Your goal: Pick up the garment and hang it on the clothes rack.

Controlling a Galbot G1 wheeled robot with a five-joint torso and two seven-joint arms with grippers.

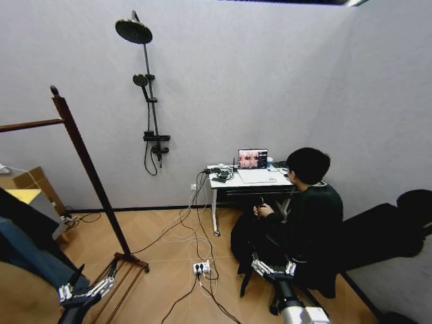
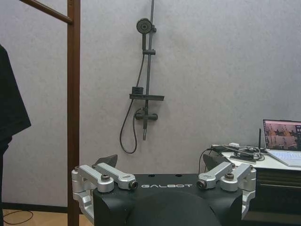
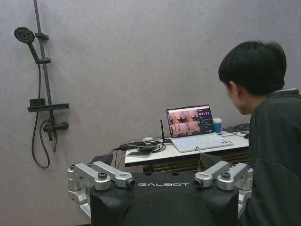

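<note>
The garment (image 1: 246, 244) is a black cloth mass hanging below the hand of a person seated at a desk; a thin metal hook (image 1: 262, 200) rises above that hand. My right gripper (image 1: 273, 268) is open just in front of it, low in the head view; the right wrist view shows the open gripper (image 3: 157, 161) with the hook wire (image 3: 199, 157) near one finger. The clothes rack (image 1: 88, 169) stands to the left, a dark reddish-brown post with a rail (image 1: 30, 125). My left gripper (image 1: 84, 290) is open near the rack's foot, and the post (image 2: 73, 108) rises beyond the gripper (image 2: 162, 162).
A seated person (image 1: 314, 216) and a white desk (image 1: 223, 181) with a laptop (image 1: 252, 159) fill the right middle. Cables and a power strip (image 1: 200, 268) lie on the wooden floor. A shower fitting (image 1: 150, 101) hangs on the wall. Black and blue cloth (image 1: 23, 236) shows at the left edge.
</note>
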